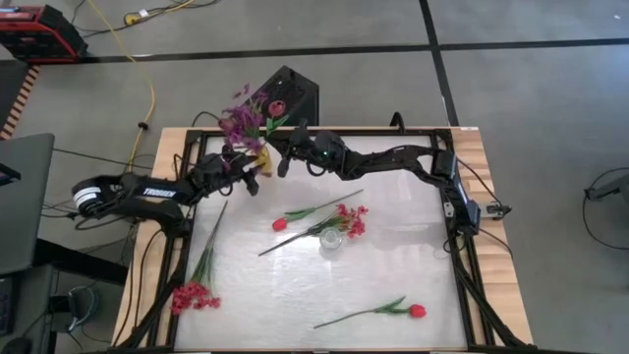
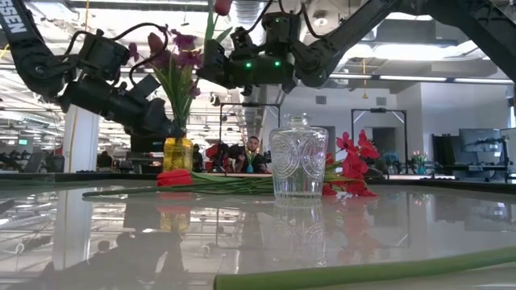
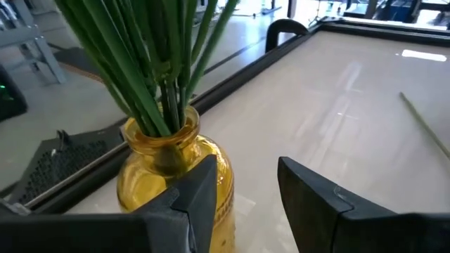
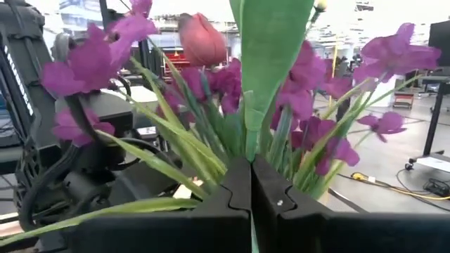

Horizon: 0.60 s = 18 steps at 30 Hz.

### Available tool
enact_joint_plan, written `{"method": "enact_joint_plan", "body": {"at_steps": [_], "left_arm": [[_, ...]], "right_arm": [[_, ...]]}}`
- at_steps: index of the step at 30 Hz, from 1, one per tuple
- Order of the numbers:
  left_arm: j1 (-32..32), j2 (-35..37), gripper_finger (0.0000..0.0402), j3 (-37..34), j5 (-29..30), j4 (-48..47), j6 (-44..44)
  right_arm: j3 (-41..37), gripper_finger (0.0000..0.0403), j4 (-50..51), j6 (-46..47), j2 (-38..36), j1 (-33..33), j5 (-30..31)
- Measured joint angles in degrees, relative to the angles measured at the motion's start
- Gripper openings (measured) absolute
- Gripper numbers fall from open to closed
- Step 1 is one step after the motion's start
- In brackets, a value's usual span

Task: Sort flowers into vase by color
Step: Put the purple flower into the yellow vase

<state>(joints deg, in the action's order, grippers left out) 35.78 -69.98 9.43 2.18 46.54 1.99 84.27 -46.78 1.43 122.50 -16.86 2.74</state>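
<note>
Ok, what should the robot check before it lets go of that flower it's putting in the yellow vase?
1. Right gripper shut on the green stem: ok.
2. Stem's lower end inside the yellow vase: cannot tell, hidden below the fingers.
3. Flower colour fits the purple flowers already in that vase: ok, the maroon tulip stands among them; whether it is the held one, cannot tell.
4. Left gripper steadying the vase: not ok, it is open beside the vase, not clamping it.
5. Vase upright: ok.
6. Clear vase free for red flowers: ok, they lie beside it.
</note>
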Motion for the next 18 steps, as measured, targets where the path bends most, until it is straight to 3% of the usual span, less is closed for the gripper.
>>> {"method": "enact_joint_plan", "body": {"at_steps": [11, 18], "left_arm": [[-0.71, 8.32, 0.0137, -0.09, -0.13, -6.54, 3.18], [-0.69, 13.27, 0.0137, -0.09, 7.66, -14.35, 3.36]], "right_arm": [[0.0, 0.0021, 0.56, -0.48, 0.0, -0.13, 0.0], [0.0, 0.0021, 0.68, -0.43, 0.0, -0.13, 0.02]]}}
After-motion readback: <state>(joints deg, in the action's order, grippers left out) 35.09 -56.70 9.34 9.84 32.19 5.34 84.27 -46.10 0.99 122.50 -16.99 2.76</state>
